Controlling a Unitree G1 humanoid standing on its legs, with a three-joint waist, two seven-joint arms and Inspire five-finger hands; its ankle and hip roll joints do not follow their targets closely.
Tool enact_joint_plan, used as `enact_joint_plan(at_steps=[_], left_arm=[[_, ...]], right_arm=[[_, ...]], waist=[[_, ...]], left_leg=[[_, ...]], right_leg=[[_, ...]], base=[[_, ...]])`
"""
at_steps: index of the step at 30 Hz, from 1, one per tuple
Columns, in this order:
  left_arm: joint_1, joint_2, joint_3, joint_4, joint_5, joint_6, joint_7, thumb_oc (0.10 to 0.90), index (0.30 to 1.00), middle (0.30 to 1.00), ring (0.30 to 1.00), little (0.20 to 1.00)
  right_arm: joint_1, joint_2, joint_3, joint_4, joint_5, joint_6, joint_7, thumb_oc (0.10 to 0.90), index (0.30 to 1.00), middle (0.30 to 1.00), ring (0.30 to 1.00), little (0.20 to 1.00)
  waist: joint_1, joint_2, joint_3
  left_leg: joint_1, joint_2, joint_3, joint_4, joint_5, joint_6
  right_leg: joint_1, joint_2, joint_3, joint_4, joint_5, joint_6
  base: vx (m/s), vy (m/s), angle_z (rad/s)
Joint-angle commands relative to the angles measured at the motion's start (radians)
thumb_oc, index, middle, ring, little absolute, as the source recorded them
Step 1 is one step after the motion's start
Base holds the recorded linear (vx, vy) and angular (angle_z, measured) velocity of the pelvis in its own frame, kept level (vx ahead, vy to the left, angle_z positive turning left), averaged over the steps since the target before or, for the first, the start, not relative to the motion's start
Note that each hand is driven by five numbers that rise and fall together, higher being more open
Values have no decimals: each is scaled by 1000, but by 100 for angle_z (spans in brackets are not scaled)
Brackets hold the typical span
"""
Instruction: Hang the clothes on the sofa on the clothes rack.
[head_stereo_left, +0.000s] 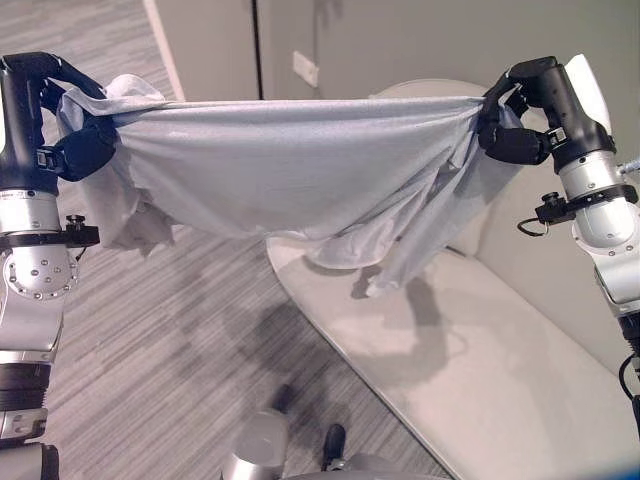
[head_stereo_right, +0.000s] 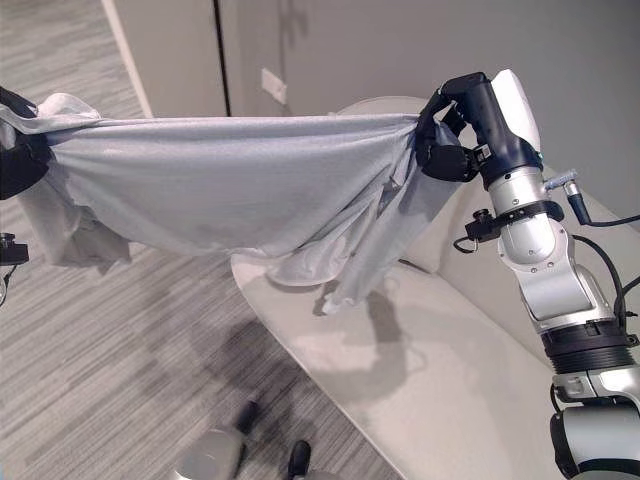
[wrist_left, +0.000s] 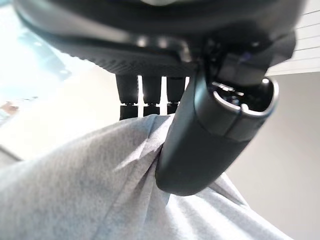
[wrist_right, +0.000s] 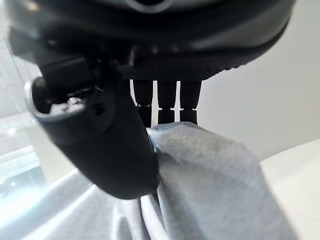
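grey garment (head_stereo_left: 290, 165) stretched, sagging | left hand (head_stereo_left: 75, 150), right hand (head_stereo_left: 515, 135) clamped on ends | probably shirt

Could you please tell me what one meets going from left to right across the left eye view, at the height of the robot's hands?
Left hand, shut on one end of the garment → grey garment, stretched between the hands above the floor and the pale sofa → right hand, shut on the other end.
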Motion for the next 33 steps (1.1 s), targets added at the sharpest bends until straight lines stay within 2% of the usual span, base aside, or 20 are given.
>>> enact_joint_plan(at_steps=[1,3,5,6,7,9,10,11,12,13,17,18,20,22,23,26,28,30,31,33], left_arm=[[-41,43,95,-6,-86,-37,82,400,300,300,300,300],[-66,33,46,-9,-93,-39,56,400,300,300,300,300],[-67,44,27,-26,-81,-44,40,400,300,300,300,300],[-61,52,33,-33,-83,-44,37,400,300,300,300,300],[-57,55,41,-45,-81,-43,28,400,300,300,300,300],[-63,61,38,-52,-76,-43,20,400,300,300,300,300],[-94,54,7,-51,-75,-42,-2,400,300,300,300,300],[-109,52,-8,-49,-72,-39,-10,400,300,300,300,300],[-114,51,-12,-47,-72,-39,-10,400,300,300,300,300],[-133,56,-25,-46,-63,-33,-18,400,300,300,300,300],[-136,23,-32,-48,-61,-24,-20,400,300,300,300,300],[-146,19,-34,-51,-51,-15,-18,400,300,300,300,300],[-150,15,-37,-67,-26,-15,-15,400,300,300,300,300],[-150,-23,-43,-95,-16,-16,-33,400,300,300,300,300],[-148,-25,-44,-98,-16,-14,-35,400,300,300,300,300],[-148,-65,-61,-102,-23,-24,-50,400,300,300,300,300],[-130,-66,-41,-119,-23,-27,-62,400,300,300,300,300],[-117,-73,-29,-121,-38,-32,-65,400,300,300,300,300],[-115,-75,-21,-124,-46,-34,-67,400,300,300,300,300],[-106,-63,-8,-131,-44,-38,-63,400,300,300,300,300]], right_arm=[[23,-79,-208,23,74,-25,-123,400,300,300,300,300],[84,-81,-258,2,56,-17,-119,400,300,300,300,300],[126,-62,-307,-16,25,-6,-132,400,300,300,300,300],[124,-55,-312,-19,18,1,-135,400,300,300,300,300],[122,-49,-314,-24,13,3,-138,400,300,300,300,300],[129,-40,-322,-28,13,1,-141,400,300,300,300,300],[158,-51,-343,-40,16,-3,-129,400,300,300,300,300],[168,-57,-353,-42,22,-9,-125,400,300,300,300,300],[171,-59,-358,-43,23,-10,-124,400,300,300,300,300],[166,-71,-362,-46,42,-16,-117,400,300,300,300,300],[188,-80,-385,-42,70,-34,-113,400,300,300,300,300],[191,-83,-393,-41,73,-34,-110,400,300,300,300,300],[192,-87,-396,-50,69,-33,-103,400,300,300,300,300],[224,-86,-429,-79,60,-28,-87,400,300,300,300,300],[233,-86,-436,-84,59,-27,-86,400,300,300,300,300],[270,-87,-460,-112,60,-31,-72,400,300,300,300,300],[286,-92,-476,-138,61,-28,-59,400,300,300,300,300],[284,-90,-474,-142,62,-27,-61,400,300,300,300,300],[286,-91,-474,-146,59,-26,-62,400,300,300,300,300],[284,-99,-467,-161,48,-24,-60,400,300,300,300,300]], waist=[[-48,47,-174],[-58,79,-212],[-66,85,-226],[-62,89,-221],[-62,95,-219],[-78,103,-209],[-126,120,-203],[-138,126,-198],[-135,128,-197],[-151,132,-182],[-192,108,-158],[-201,106,-161],[-207,100,-163],[-230,97,-205],[-232,98,-205],[-254,115,-221],[-244,113,-199],[-231,103,-180],[-226,99,-174],[-198,84,-165]], left_leg=[[64,18,109,-183,91,38],[72,-11,133,-184,96,4],[120,-113,135,-184,57,41],[139,-142,149,-184,47,65],[157,-163,159,-184,35,84],[180,-180,154,-184,22,101],[226,-216,121,-184,3,125],[244,-222,106,-184,-2,128],[241,-219,106,-184,1,127],[269,-229,91,-184,-7,133],[347,-284,57,-184,-50,145],[363,-293,49,-184,-67,141],[389,-302,37,-184,-87,142],[441,-272,16,-171,-126,121],[441,-271,12,-170,-126,120],[396,-240,68,54,-103,50],[266,-275,85,318,-14,12],[170,-272,119,440,9,16],[127,-259,146,445,-15,34],[76,-257,167,339,-89,89]], right_leg=[[-13,-65,-62,-49,24,147],[6,-128,-100,-50,51,175],[1,-256,-136,22,225,193],[-20,-290,-149,63,257,184],[-34,-302,-157,106,248,171],[-54,-286,-134,179,224,156],[-99,-165,-43,263,157,125],[-124,-108,-20,275,110,119],[-129,-105,-20,280,111,116],[-179,-26,-23,230,75,111],[-303,126,-51,41,171,147],[-306,139,-92,-30,197,163],[-304,136,-136,-50,186,159],[-242,131,-118,-50,198,120],[-240,130,-123,-50,198,120],[-160,120,-132,-50,173,110],[-117,119,-98,-50,146,88],[-82,110,-78,-50,129,74],[-73,104,-72,-50,126,72],[-62,86,-41,-50,121,77]], base=[[248,567,46],[325,751,43],[323,781,26],[171,588,20],[191,542,22],[219,389,-9],[322,370,4],[327,361,34],[258,198,93],[233,153,67],[350,154,15],[271,102,68],[331,75,51],[553,-19,41],[420,-68,80],[305,-16,68],[213,9,10],[158,-39,-5],[148,-34,-21],[170,36,-40]])
